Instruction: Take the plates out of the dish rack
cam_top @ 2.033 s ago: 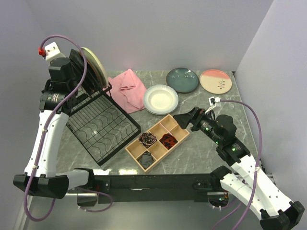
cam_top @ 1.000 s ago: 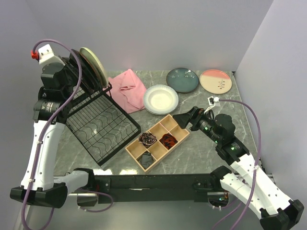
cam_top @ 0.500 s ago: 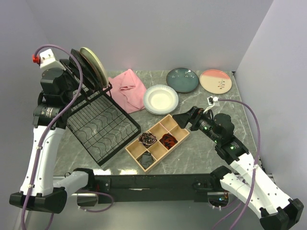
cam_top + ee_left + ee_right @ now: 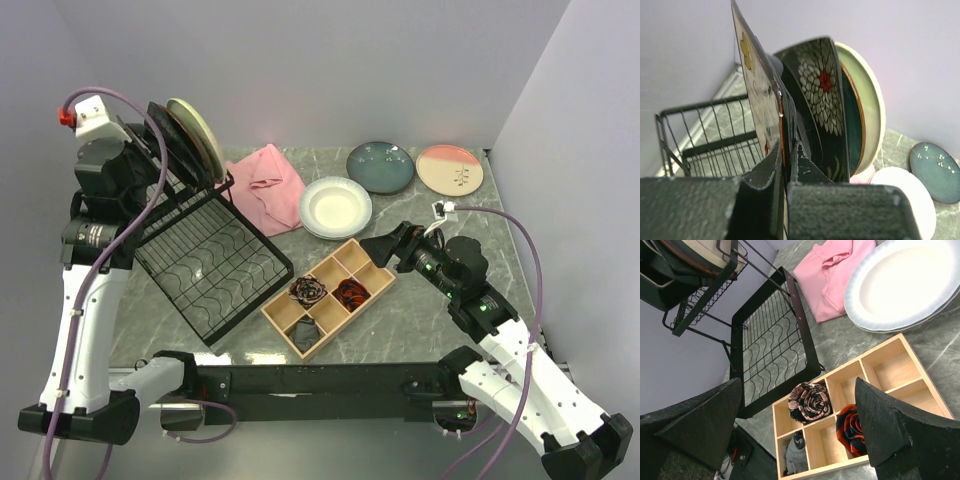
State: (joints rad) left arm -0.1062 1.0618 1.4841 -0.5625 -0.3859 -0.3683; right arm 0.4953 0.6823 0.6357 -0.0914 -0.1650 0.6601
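One plate (image 4: 754, 85) edge in left tool (image 4: 787, 154)

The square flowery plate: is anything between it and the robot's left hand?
No. The left gripper is shut on the cream floral plate, at its rim. The black floral plate stands beside it in the dish rack.

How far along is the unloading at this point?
Done: the white plate, teal plate and pink-cream plate lie on the table. In hand: the left pincer is shut on the edge of the square cream floral plate, being lifted out of the dish rack. Left: that one, plus at least the black floral plate and cream-green plate behind it. The right pincer is open and empty.
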